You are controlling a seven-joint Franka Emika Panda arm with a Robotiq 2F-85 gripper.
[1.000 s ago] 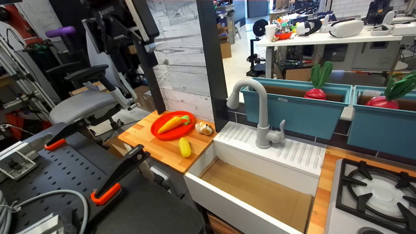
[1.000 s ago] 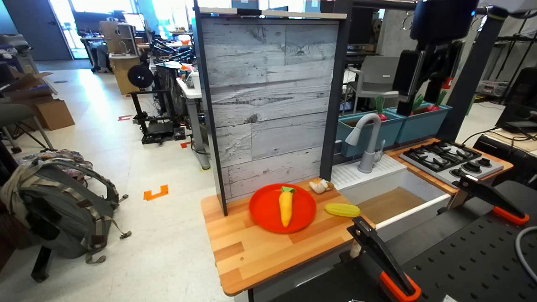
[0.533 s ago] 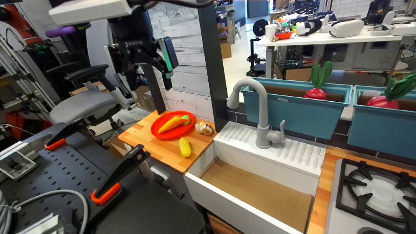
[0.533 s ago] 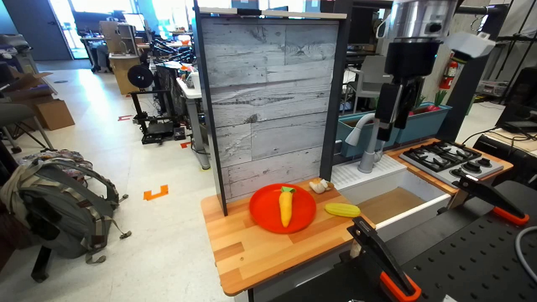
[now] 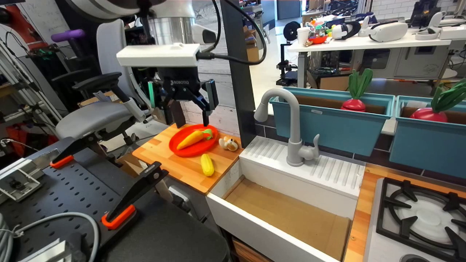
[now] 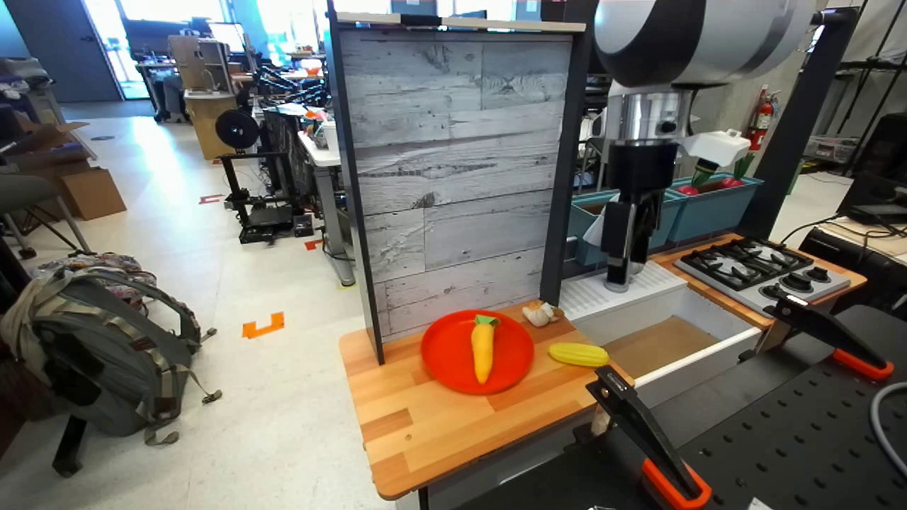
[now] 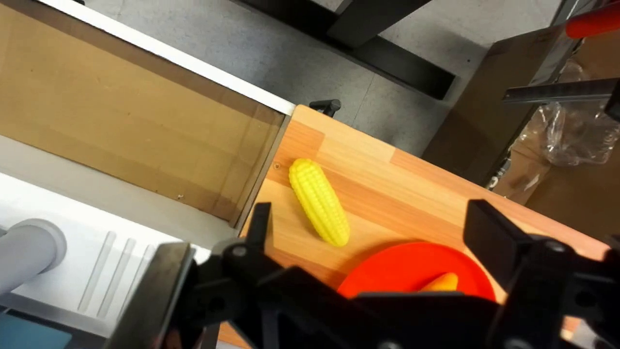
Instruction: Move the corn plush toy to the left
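Observation:
The yellow corn toy [image 5: 207, 165] lies on the wooden counter beside the red-orange plate, near the sink edge. It also shows in an exterior view [image 6: 577, 354] and whole in the wrist view [image 7: 319, 201]. My gripper [image 5: 187, 120] hangs above the counter, pointing down, and is open with nothing between its fingers. In the wrist view my gripper [image 7: 369, 213] stands wide apart, with the corn toy beyond the fingertips and nearer the left finger. The gripper touches nothing and is well above the toy.
The plate [image 6: 443, 354] holds a yellow-orange carrot toy [image 6: 482, 350]. A small white-brown toy [image 5: 228, 143] lies beside the plate. A wall panel [image 6: 460, 163] rises behind the counter. The sink [image 5: 284, 218] with its grey faucet [image 5: 294, 120] adjoins. Black clamps [image 5: 134, 193] stand in front.
My gripper has come down a good way towards the counter and swung from tilted to nearly upright. It stays open. The corn toy, plate and other toys have not moved.

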